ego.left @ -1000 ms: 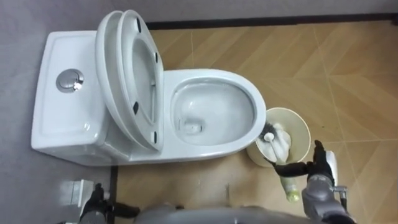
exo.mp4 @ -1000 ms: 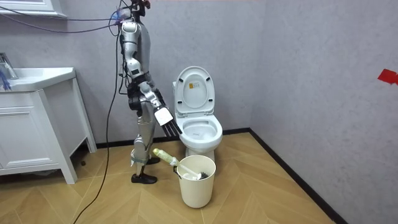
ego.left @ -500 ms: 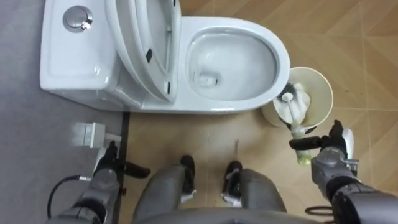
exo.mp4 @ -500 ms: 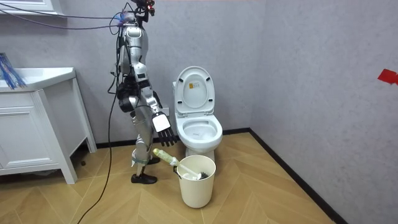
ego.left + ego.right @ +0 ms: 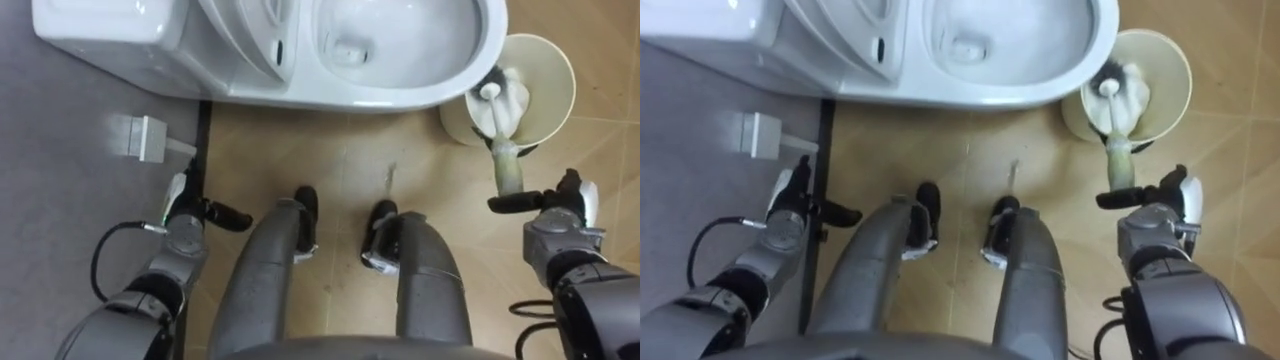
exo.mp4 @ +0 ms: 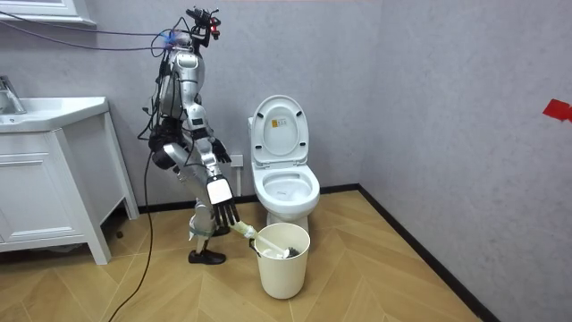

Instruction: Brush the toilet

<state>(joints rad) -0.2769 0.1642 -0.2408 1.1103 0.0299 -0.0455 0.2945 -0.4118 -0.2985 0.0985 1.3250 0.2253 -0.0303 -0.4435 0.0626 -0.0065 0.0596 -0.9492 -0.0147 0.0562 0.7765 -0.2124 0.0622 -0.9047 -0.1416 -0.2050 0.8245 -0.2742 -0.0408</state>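
Torso bent further down, right hand [image 5: 562, 212] dropped to bin level. Toilet [image 5: 400, 95] stands open; bin [image 5: 556, 75] just beside it; brush [image 5: 505, 160] head in bin, handle leaning out near right hand's straight, empty fingers. Left hand [image 5: 182, 222] relaxed, empty.

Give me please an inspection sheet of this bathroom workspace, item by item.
Surface: wooden floor, herringbone pattern.
Job's things: toilet, seat and lid raised; brush standing in pale bucket, handle leaning out.
Clutter: nothing seen.
Hands: right hand open, fingers straight, close to the brush handle's end, not gripping it; left hand open, low beside the wall.
Cables: nothing seen besides the robot's own.
Surroundings: grey wall, white wall box, vanity cabinet at the room view's left.
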